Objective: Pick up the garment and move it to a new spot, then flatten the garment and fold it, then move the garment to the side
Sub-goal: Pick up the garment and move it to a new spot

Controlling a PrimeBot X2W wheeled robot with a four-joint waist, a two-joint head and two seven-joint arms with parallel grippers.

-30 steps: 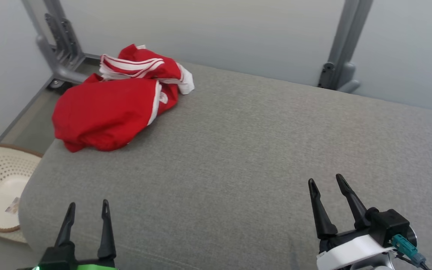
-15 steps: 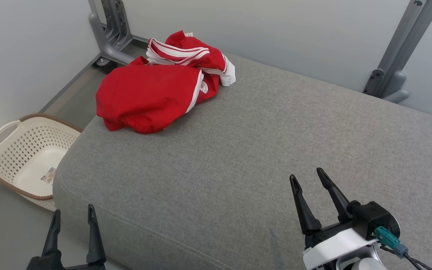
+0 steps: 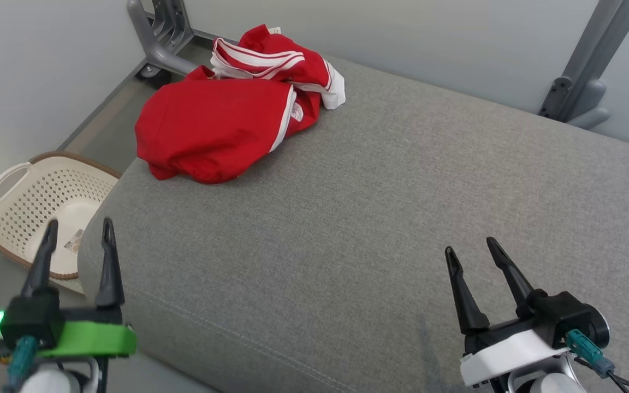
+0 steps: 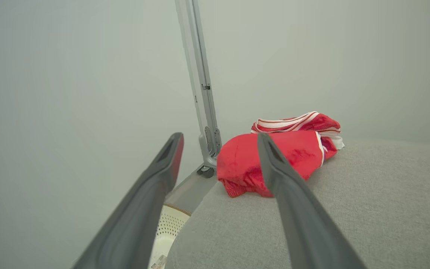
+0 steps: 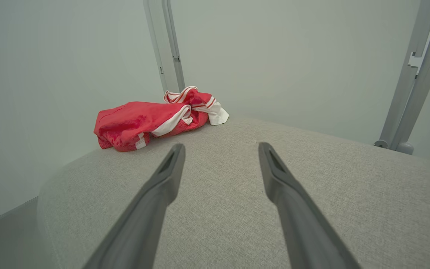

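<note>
Head view, Ana asks: What is the biggest thing?
Ben: The grey cushion (image 3: 380,218). It is wide and soft and takes up most of the picture.
Ana: What comes next?
Ben: The red garment (image 3: 221,125) with white stripes. It lies in a crumpled heap on the far left corner of the cushion, close to a grey metal post (image 3: 156,33).
Ana: Is anything touching it?
Ben: No. Both grippers are well apart from it.
Ana: And after that?
Ben: A cream basket (image 3: 58,188) with little holes. It sits on the floor, just beside the left end of the cushion.
Ana: Now the grippers?
Ben: The left gripper (image 3: 80,222) is by the near left corner of the cushion, in front of the basket. Its two fingers are spread wide with nothing between them. The right gripper (image 3: 470,245) is over the near right part of the cushion. It is spread wide too, and it is empty.
</note>
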